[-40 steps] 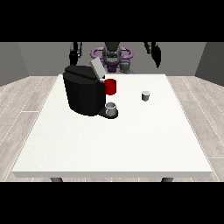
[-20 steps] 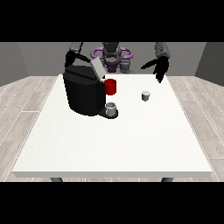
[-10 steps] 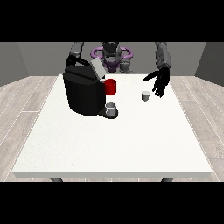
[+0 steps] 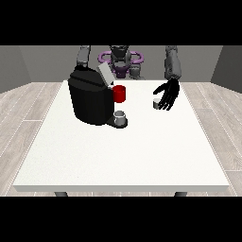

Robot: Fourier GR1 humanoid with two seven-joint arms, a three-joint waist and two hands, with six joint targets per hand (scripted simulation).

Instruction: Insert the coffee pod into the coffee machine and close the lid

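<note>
The hand at the view's right [image 4: 168,94] hangs open just beside the coffee pod [image 4: 156,104]; a careless close could tip it over on the tabletop [image 4: 123,151].

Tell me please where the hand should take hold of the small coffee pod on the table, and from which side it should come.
The coffee pod is a short, upright cylinder standing free on the white table, so its round side wall is probably the best part to pinch. The hand at the view's right, fingers open, is already next to it on the side away from the coffee machine; coming from there, slightly above, looks easiest.
</note>
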